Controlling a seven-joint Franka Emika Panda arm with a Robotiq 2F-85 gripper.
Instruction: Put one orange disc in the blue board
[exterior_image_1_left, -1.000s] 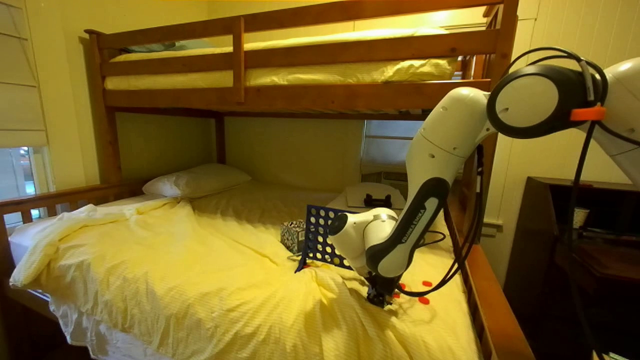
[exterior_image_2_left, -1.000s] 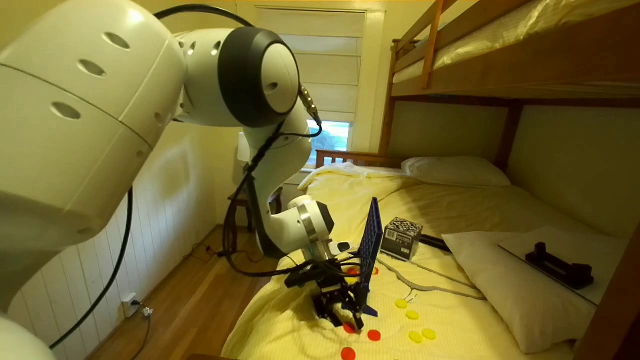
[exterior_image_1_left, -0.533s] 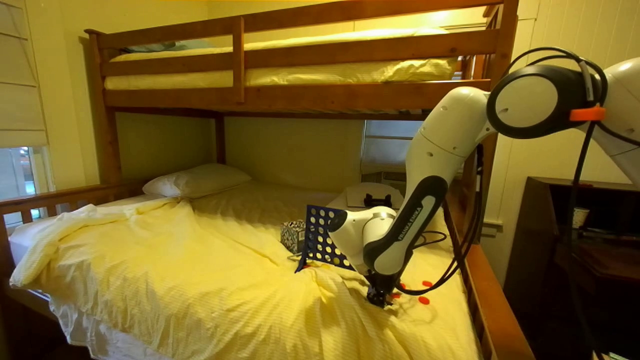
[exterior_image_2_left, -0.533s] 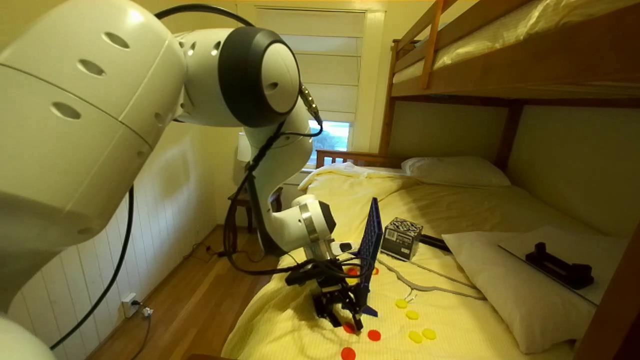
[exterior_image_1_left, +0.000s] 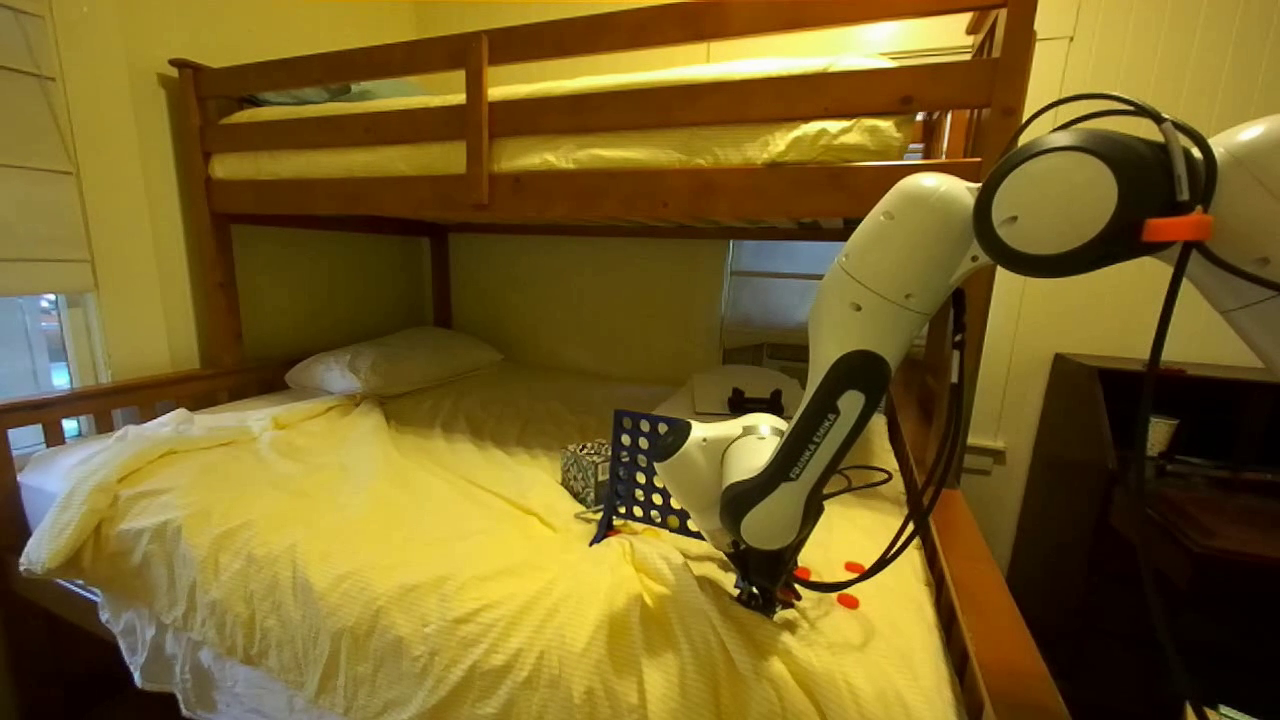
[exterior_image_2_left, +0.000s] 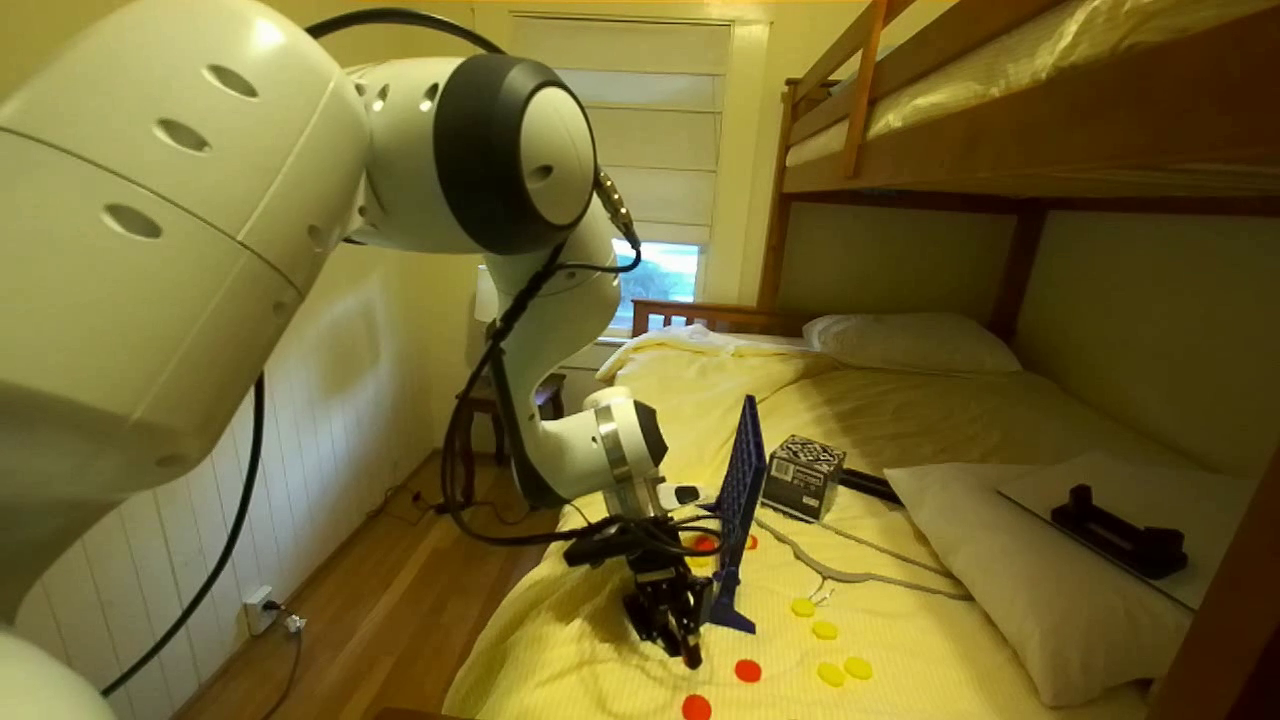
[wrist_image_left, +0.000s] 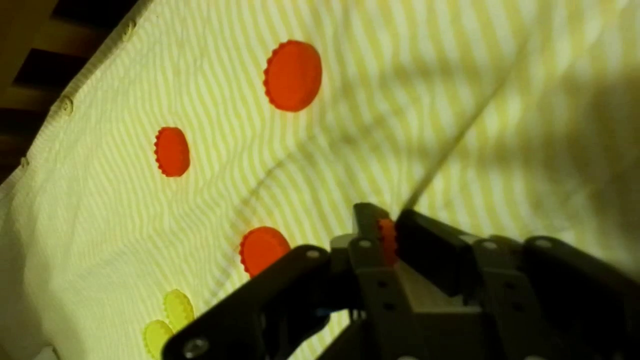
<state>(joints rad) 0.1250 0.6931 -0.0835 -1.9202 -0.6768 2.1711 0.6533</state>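
Bedroom with wooden bunk bed (exterior_image_1_left: 600, 198), yellow-striped bedspread (exterior_image_1_left: 400, 560) carrying discs and board. Fingers (wrist_image_left: 437, 250) pinching one orange disc (wrist_image_left: 388, 242) edge-on, tips low by the bedspread. Blue board (exterior_image_2_left: 742, 480) stands upright near them; disc not in it yet. Main risk: a crease (wrist_image_left: 462, 130) runs right up to the pinch, can't tell if bedspread is nipped too. If it is, lifting would drag it and could topple the board, probably shaky on soft footing. Disc could also twist or drop if its rim knocks the board's top edge. Entry point not visible; expect trouble lining up. Black cable (exterior_image_2_left: 515, 312) loops across the board in an exterior view, contact unclear; might snag and pull it over. Other orange discs (wrist_image_left: 294, 76) lie loose nearby, low risk unless the held one falls among them.
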